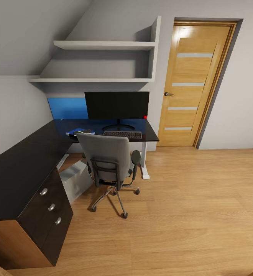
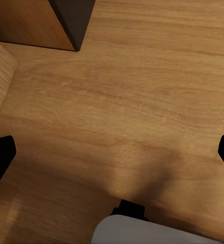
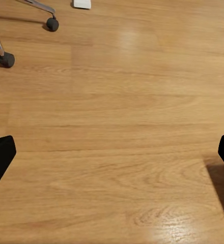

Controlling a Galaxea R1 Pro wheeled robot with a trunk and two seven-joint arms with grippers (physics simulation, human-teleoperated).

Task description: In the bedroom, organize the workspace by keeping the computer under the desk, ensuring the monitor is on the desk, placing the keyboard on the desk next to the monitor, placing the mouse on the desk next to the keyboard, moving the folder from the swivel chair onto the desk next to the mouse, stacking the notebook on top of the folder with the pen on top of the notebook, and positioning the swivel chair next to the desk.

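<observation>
Bedroom had grey walls, a sloped ceiling and a light wood plank floor (image 1: pixel 203 214). One wooden door (image 1: pixel 193 82) with four frosted strips stood at the back right. Two white wall shelves (image 1: pixel 103 45) hung above the desk, a blue wall panel (image 1: pixel 67 108) below them.

L-shaped desk (image 1: pixel 19 172) had a glossy black top, two white legs (image 1: pixel 144 161) and one unit with three drawers (image 1: pixel 50 207), each with a round knob.

On the desk: one monitor (image 1: pixel 117 105), upright at the back; one keyboard (image 1: pixel 122 134) just in front of its foot; one blue folder (image 1: pixel 77 132) left of the keyboard with a small dark item on top, too small to identify. Couldn't make out mouse, notebook or pen.

One computer (image 1: pixel 76 179), light grey, sat on the floor under the desk. One swivel chair (image 1: pixel 108 163) was pulled up to the desk, back toward the camera; right wrist view caught two of its casters (image 3: pixel 6 59).

Left gripper (image 2: pixel 112 155) and right gripper (image 3: pixel 112 152) both had their fingers spread wide over bare floor, nothing between them.
</observation>
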